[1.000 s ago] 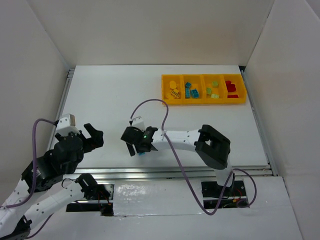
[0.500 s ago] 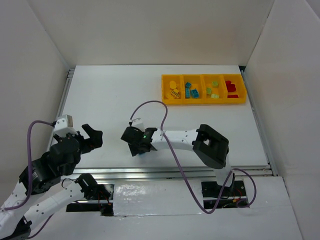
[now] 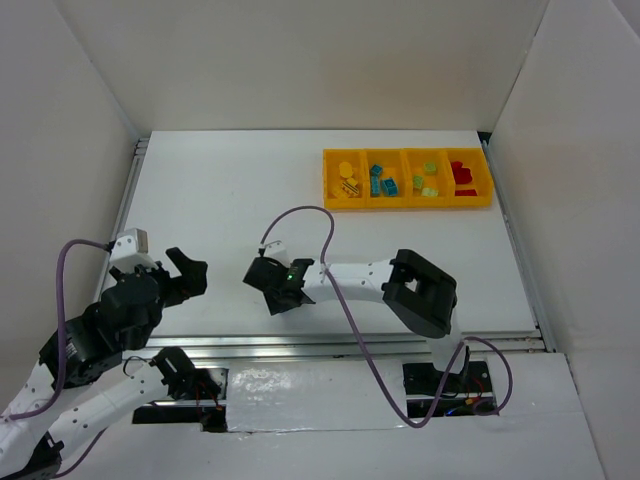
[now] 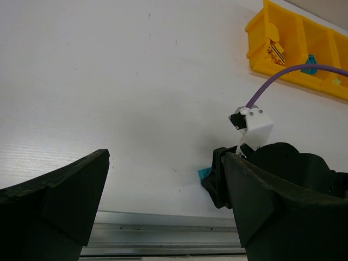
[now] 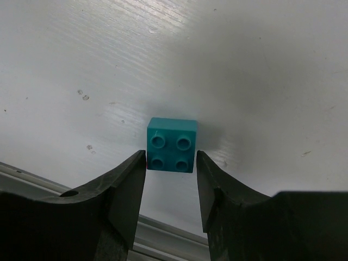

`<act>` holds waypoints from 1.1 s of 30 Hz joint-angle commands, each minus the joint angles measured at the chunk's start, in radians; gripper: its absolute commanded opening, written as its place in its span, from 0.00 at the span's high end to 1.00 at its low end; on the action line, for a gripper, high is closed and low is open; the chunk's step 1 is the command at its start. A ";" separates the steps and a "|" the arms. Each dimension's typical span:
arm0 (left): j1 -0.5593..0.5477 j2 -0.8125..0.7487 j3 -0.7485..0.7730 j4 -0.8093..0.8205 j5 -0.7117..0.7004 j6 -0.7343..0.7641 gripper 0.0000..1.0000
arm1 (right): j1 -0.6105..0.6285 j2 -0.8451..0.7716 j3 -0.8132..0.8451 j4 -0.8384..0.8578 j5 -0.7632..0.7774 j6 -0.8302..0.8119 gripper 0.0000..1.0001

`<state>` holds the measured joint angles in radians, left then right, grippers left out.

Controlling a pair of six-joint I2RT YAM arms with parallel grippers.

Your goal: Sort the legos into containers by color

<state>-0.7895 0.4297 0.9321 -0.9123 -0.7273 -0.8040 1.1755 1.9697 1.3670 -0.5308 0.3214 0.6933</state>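
Observation:
A small teal-blue lego (image 5: 172, 144) with four studs lies on the white table near its front edge. My right gripper (image 5: 171, 159) is down over it, and both fingers press its two sides. In the top view that gripper (image 3: 280, 295) covers the brick. The left wrist view shows a corner of the brick (image 4: 204, 173) poking out beside the right gripper. My left gripper (image 3: 185, 272) hovers wide open at the table's front left with nothing in it. The containers form one yellow tray (image 3: 408, 204) at the back right, holding yellow (image 3: 346, 170), blue (image 3: 382, 180), green (image 3: 428, 180) and red (image 3: 462, 175) legos.
A metal rail (image 3: 350, 345) runs along the table's front edge just in front of the held brick. The right arm's purple cable (image 3: 320, 225) loops above the table. White walls enclose the left, back and right sides.
The right gripper's fingers have closed from wide open onto the teal-blue lego. The left arm has shifted slightly and stays open.

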 commanded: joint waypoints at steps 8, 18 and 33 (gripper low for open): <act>0.003 -0.005 0.007 0.046 0.012 0.040 0.00 | -0.008 0.051 0.060 0.006 -0.002 -0.017 1.00; 0.004 -0.005 0.005 0.053 0.022 0.048 0.00 | -0.301 -0.199 0.007 0.014 0.013 -0.103 1.00; 0.001 -0.019 0.001 0.066 0.031 0.060 0.00 | -0.856 0.174 0.694 -0.147 0.137 -0.133 1.00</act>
<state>-0.7887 0.4149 0.9310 -0.8948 -0.6998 -0.7681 0.3573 2.0602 1.9202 -0.6136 0.4232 0.5774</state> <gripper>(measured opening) 0.994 0.434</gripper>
